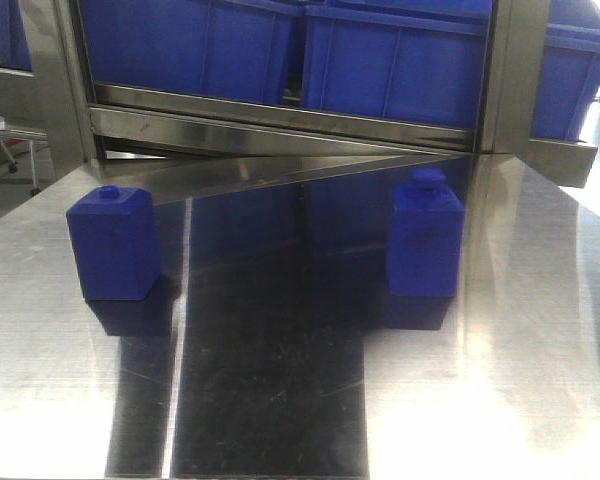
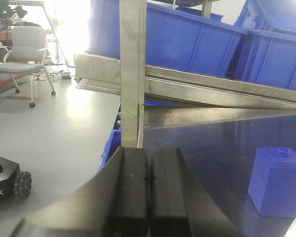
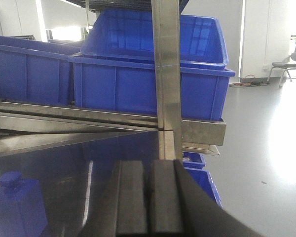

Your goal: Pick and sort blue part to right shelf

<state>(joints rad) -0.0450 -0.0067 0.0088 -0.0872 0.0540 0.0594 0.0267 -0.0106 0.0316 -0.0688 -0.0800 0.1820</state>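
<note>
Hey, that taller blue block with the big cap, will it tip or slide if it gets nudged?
The blue part looks like rigid moulded plastic, so it probably won't deform in a grip. Tall and narrow, it may tip if pushed near its cap. The polished steel table suggests it may slide easily.

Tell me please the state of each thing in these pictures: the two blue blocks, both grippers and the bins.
blue part: upright on the table, not gripped.
squat blue block: upright on the table, untouched.
left gripper: jaws shut, holding nothing.
right gripper: jaws shut, holding nothing.
blue bins: on the shelf, contents hidden.
</note>
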